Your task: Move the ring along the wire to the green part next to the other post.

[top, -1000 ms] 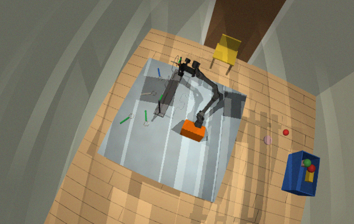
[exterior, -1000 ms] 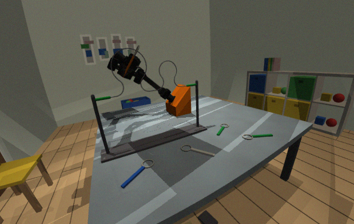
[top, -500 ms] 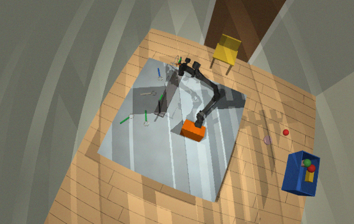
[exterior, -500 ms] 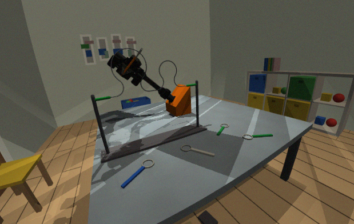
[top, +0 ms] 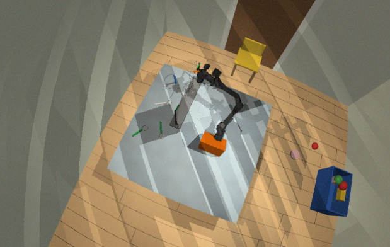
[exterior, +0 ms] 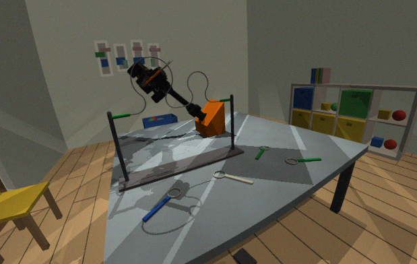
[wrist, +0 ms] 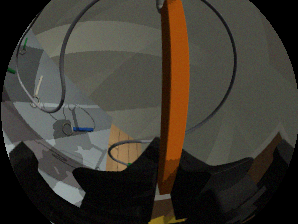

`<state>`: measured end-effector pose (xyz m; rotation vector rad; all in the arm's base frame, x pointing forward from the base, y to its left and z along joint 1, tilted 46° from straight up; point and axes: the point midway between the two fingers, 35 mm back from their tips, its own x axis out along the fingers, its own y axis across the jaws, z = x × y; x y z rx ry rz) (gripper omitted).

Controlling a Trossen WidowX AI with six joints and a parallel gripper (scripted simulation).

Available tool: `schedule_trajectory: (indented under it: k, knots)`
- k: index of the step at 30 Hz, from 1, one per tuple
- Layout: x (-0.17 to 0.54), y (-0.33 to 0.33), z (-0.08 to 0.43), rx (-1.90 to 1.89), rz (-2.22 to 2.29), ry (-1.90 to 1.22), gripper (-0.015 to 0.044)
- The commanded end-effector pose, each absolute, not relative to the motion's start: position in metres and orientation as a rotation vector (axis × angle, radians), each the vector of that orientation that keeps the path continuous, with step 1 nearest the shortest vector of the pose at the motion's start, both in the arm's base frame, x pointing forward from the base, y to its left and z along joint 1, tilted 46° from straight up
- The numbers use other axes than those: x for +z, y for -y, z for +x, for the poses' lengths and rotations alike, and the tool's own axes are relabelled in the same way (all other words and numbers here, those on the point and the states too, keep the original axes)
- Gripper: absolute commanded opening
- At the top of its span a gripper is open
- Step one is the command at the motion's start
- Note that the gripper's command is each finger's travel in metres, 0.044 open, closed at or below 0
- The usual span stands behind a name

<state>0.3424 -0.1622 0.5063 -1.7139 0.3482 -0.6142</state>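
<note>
My gripper (top: 198,74) (wrist: 160,141) is shut on the orange handle (exterior: 152,77) (wrist: 176,95), high above the base (exterior: 182,168). The handle tilts up to the right in the exterior view. Its ring (exterior: 168,65) shows nearly edge-on at the upper right of the wire's large loop (exterior: 131,79) (wrist: 235,60); only its lower edge shows in the wrist view. I cannot tell whether ring and wire touch. A smaller loop (exterior: 197,71) is farther right. Green parts (exterior: 121,116) (exterior: 225,100) adjoin the left post (exterior: 118,148) and the right post (exterior: 232,124).
A blue-handled ring (exterior: 156,209) (wrist: 83,129), a white-handled ring (exterior: 239,179) and two green-handled rings (exterior: 260,154) (exterior: 310,159) lie on the table (exterior: 277,205). The arm stands on an orange block (top: 212,145) (exterior: 217,118). A yellow chair (top: 248,60) stands beyond the table.
</note>
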Motion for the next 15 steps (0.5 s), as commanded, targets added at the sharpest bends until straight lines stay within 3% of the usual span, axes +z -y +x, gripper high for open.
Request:
schedule_trajectory:
  k: [1,15]
  knots:
    - [0.5073,0.161,0.3429,-0.616,-1.769,-0.339,-0.015]
    - [0.5139,0.1589,0.3431,-0.636,-1.945,-0.318,-0.015]
